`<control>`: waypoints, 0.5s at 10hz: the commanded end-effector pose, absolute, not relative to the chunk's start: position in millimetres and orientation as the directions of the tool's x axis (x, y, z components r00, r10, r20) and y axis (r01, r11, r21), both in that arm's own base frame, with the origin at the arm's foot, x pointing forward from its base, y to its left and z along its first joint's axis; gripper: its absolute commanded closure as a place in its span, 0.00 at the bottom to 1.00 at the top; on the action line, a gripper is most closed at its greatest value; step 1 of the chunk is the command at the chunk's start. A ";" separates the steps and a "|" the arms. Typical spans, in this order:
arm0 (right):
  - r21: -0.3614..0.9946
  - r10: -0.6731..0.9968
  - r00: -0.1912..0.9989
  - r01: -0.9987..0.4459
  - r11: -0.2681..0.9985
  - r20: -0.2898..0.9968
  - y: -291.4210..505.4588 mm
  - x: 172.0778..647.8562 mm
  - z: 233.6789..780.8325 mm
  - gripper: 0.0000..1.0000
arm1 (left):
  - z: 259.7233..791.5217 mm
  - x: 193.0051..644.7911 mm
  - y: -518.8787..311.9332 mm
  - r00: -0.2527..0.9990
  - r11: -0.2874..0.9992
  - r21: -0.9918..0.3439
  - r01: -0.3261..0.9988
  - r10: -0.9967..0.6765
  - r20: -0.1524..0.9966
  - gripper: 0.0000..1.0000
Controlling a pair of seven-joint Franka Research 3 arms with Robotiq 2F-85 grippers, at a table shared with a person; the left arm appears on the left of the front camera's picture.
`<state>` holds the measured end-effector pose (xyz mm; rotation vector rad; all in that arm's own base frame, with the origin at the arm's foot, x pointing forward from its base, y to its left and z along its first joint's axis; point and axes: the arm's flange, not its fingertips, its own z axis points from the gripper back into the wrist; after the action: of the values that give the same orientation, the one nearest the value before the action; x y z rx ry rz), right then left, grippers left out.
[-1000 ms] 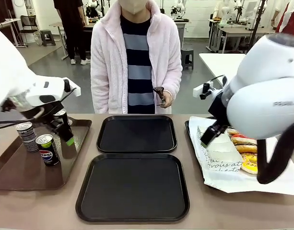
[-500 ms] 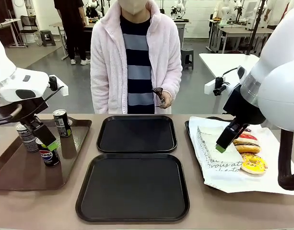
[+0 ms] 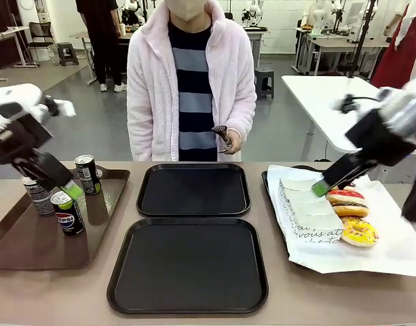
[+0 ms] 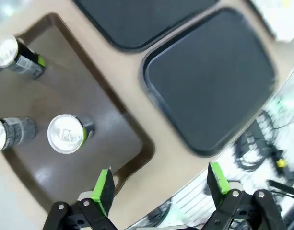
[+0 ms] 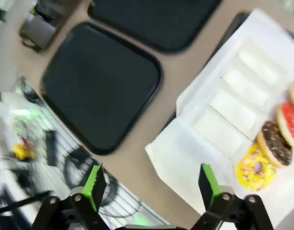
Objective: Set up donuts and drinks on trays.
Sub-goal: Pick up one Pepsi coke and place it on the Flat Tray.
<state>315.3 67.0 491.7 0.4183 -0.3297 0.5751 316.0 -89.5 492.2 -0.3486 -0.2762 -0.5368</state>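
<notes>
Left gripper (image 4: 160,180) is lifting up beside the cans (image 3: 66,212), jaws spread wide; right gripper (image 5: 151,181) is rising by the donuts (image 3: 349,204), spread wide too.

Over 1 second the left arm pulls back toward the upper left of the front view. Its white body, which bulked large over the left edge, now sits smaller and higher. The left gripper (image 3: 72,191) shifts leftward over the brown tray (image 3: 31,252). Its green tip now lies just beside the top of the Pepsi can (image 3: 66,214). The rear can (image 3: 86,174), earlier half covered by the gripper, stands in full sight.

The right arm retreats to the upper right, and its big white shell has left the right-hand side. The right gripper (image 3: 321,188) moves from the left edge of the white paper (image 3: 309,241) toward the paper's upper middle. The donuts (image 3: 350,216), earlier partly hidden by the arm, now show clearly.
</notes>
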 end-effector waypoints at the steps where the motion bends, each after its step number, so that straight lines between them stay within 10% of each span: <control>1: 0.618 0.187 0.861 -0.475 0.626 0.473 11.6 317.9 479.3 0.00 | 491.7 330.9 -50.2 0.877 0.688 -0.550 0.474 -0.308 0.370 0.00; 5: 0.855 -0.037 0.916 -0.358 0.375 0.399 -125.6 301.0 469.1 0.00 | 482.1 345.8 62.3 0.946 0.447 -0.837 0.316 -0.076 0.316 0.00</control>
<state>295.1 -99.8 472.2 1.1142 -0.3935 0.2385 334.1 44.3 486.0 -1.0152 -0.2661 -0.2726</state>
